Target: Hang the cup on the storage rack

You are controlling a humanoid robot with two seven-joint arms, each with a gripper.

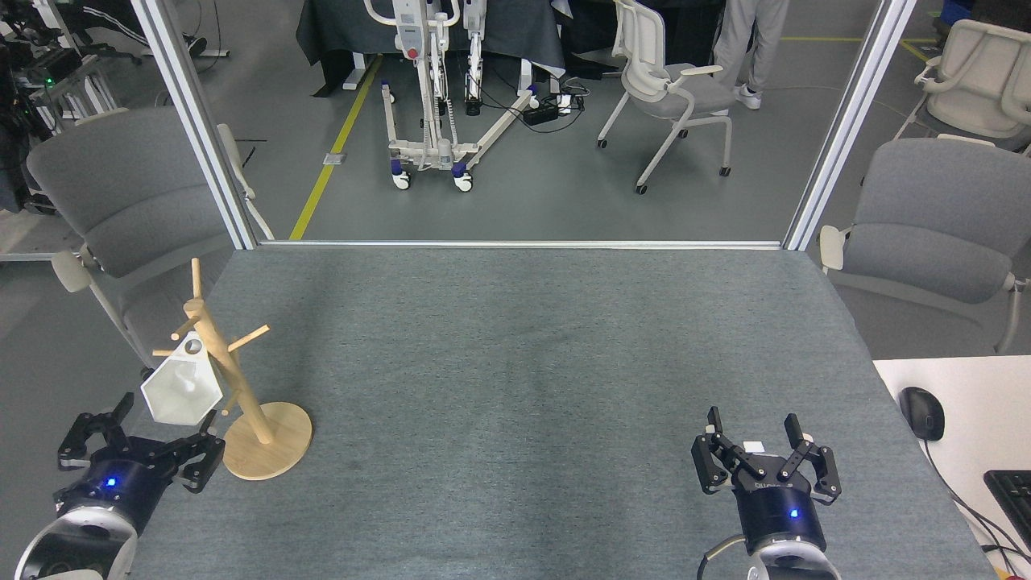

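Observation:
The white faceted cup (182, 393) hangs tilted on the left side of the wooden storage rack (246, 400), its handle up against a peg near the post and its opening turned toward me. The rack's round base (274, 445) sits near the table's left edge. My left gripper (165, 431) is just below the cup, open, and holds nothing. Whether a finger still touches the cup I cannot tell. At the front right, my right gripper (752, 419) rests low over the table, open, with nothing in it.
The grey table (523, 362) ends close to the left of the rack. Grey chairs stand at the left (121, 201) and right (934, 217). A white desk (966, 427) with a mouse (921, 412) and keyboard (1011, 491) adjoins the right side.

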